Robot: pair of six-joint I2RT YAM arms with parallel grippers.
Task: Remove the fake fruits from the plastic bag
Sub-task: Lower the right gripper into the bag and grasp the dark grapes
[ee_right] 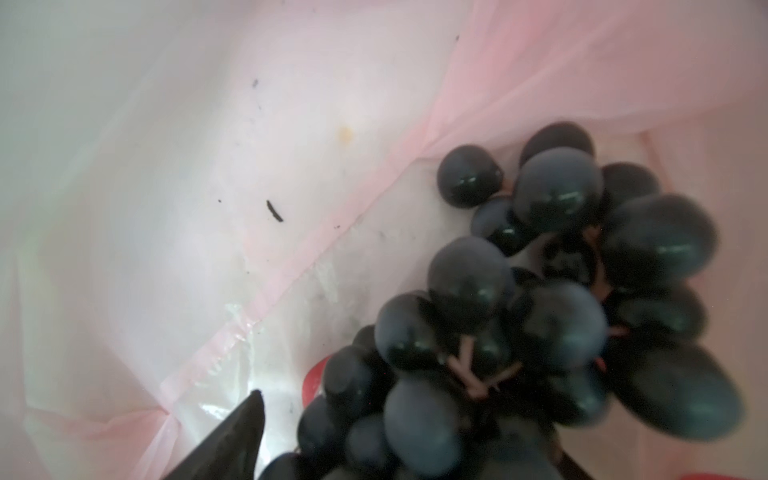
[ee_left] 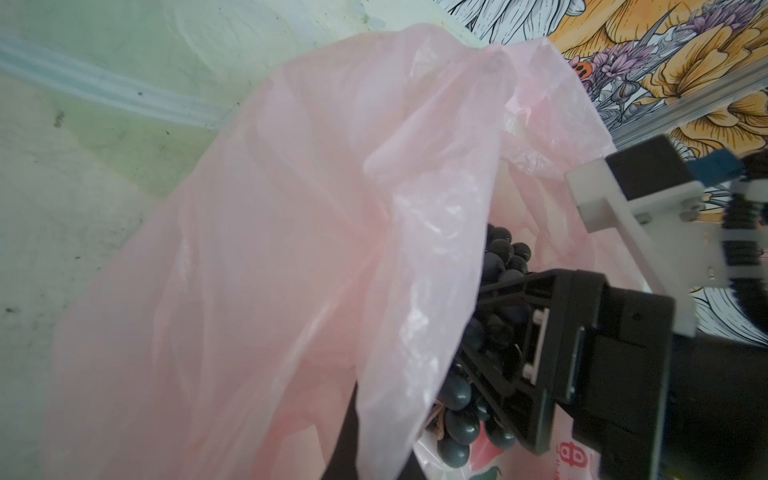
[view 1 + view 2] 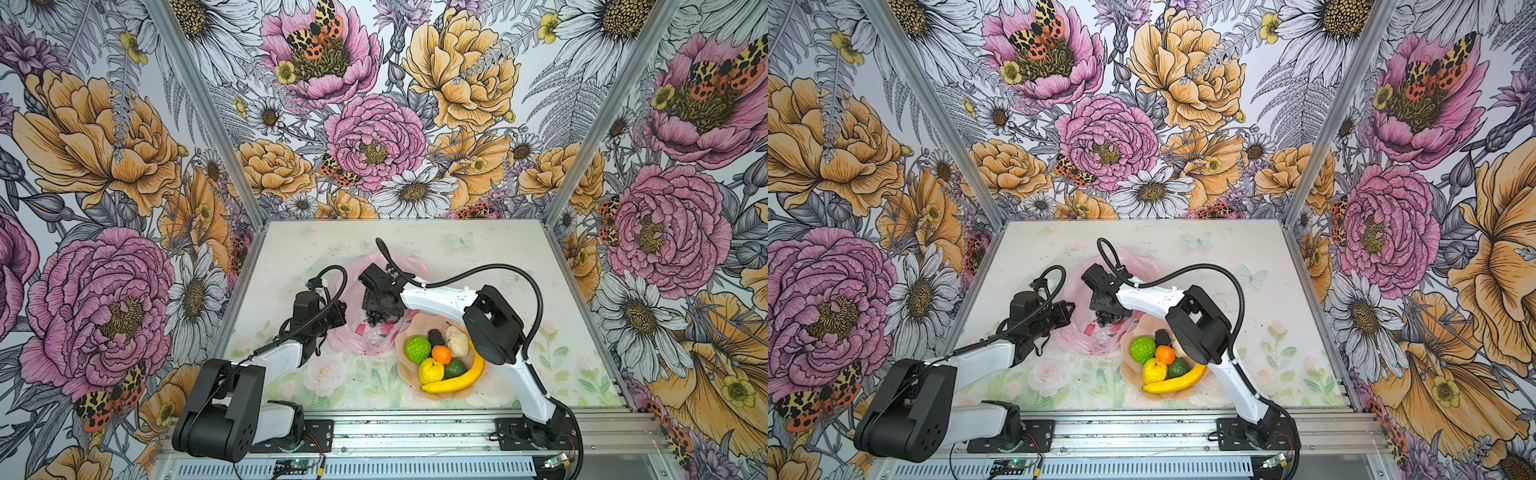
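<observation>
The pink plastic bag (image 3: 365, 338) lies open in mid-table, behind the plate. My left gripper (image 3: 341, 311) is shut on the bag's edge and holds it up. In the left wrist view the bag (image 2: 291, 249) hides those jaws. My right gripper (image 3: 380, 316) reaches into the bag's mouth and is closing, still wide open, round the dark grape bunch (image 1: 540, 311). One black finger (image 1: 245, 428) shows beside the grapes. In the left wrist view the grape bunch (image 2: 503, 257) sits between the right gripper's (image 2: 469, 324) two fingers. Red printed shapes show on the bag's bottom.
A peach scalloped plate (image 3: 400, 353) stands front right of the bag. It holds a lime-green citrus (image 3: 417, 350), orange (image 3: 441, 354), lemon (image 3: 431, 371), avocado (image 3: 456, 368), banana (image 3: 461, 379), whitish lump (image 3: 457, 340) and a dark fruit (image 3: 436, 336). The right forearm passes over its back edge.
</observation>
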